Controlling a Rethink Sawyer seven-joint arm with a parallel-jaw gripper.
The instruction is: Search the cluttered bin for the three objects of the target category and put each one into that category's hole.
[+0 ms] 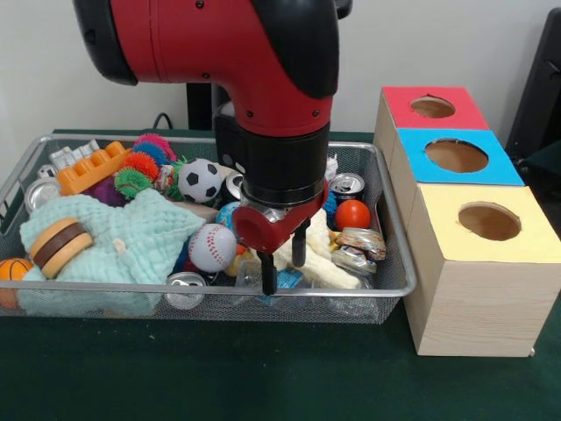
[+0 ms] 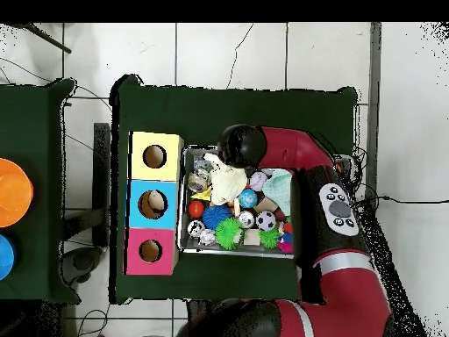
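Red arm (image 1: 245,53) bent down, claw (image 1: 283,263) open at wire bin's front rim

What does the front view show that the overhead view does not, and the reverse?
Only the front view shows the gripper, its two black fingers apart, at the bin's front rim, with a baseball beside it; overhead the arm hides this. Only the overhead view shows the second table with an orange disc, and the tile floor. Both show the bin, the soccer ball and the box's red, blue and yellow holes.
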